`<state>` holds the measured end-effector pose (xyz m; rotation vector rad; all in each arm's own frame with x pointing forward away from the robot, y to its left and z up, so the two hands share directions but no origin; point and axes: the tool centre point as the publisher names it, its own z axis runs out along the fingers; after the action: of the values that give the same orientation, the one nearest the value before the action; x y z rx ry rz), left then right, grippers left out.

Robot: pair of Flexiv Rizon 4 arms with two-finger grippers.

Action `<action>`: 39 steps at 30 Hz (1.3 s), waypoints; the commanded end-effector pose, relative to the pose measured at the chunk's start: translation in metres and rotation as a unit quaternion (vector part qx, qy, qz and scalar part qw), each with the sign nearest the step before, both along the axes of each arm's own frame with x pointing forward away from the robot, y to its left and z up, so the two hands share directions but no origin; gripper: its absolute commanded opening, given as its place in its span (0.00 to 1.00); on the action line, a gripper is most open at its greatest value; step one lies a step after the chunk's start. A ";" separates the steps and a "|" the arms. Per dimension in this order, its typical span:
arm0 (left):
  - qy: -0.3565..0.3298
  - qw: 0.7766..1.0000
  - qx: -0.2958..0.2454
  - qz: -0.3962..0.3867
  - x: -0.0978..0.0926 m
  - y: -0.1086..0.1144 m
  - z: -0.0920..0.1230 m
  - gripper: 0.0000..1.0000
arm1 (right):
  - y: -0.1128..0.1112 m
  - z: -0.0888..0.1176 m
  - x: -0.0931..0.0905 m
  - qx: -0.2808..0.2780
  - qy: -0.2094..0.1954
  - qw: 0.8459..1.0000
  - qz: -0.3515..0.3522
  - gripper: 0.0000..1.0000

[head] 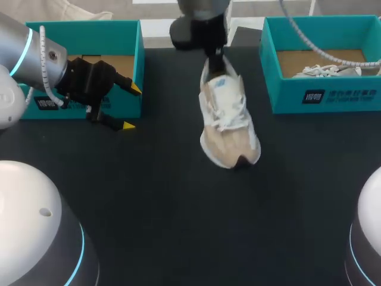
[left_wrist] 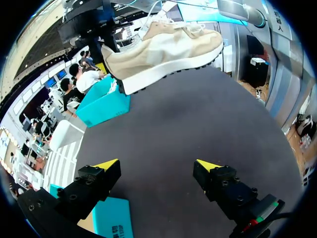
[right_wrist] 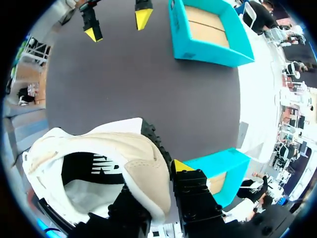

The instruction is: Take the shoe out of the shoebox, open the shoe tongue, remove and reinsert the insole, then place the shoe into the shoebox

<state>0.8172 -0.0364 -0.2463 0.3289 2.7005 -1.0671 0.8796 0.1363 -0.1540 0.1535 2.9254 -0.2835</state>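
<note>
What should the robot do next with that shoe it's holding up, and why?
Probably lower the shoe into the right shoebox. The right pincer grips it by the heel, and the left wrist view shows its sole clear of the table. The left pincer hangs open near the left shoebox; the other shoe already lies in the right one.

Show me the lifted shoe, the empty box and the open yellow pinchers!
shoe (head: pixel 229 113), head view, on its laces.
left shoebox (head: pixel 89 39), head view, on its inner back wall.
left gripper (left_wrist: pixel 158 164), left wrist view, midway between its yellow tips.
</note>
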 end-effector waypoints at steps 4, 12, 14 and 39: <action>0.000 1.000 0.002 0.000 0.000 0.000 0.000 1.00 | -0.017 0.040 -0.006 -0.016 0.006 0.999 -0.037 0.00; 0.000 1.000 0.002 0.000 0.000 0.000 0.000 1.00 | -0.017 0.040 -0.006 -0.016 0.006 0.999 -0.037 0.00; 0.000 1.000 0.002 0.000 0.000 0.000 0.000 1.00 | -0.017 0.040 -0.006 -0.016 0.006 0.999 -0.037 0.00; 0.000 1.000 0.002 0.000 0.000 0.000 0.000 1.00 | -0.247 0.043 0.164 -0.023 -0.008 0.990 -0.140 0.00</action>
<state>0.8172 -0.0365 -0.2463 0.3290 2.7006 -1.0672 1.0293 -0.0919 -0.1144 0.4998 2.8460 -0.4271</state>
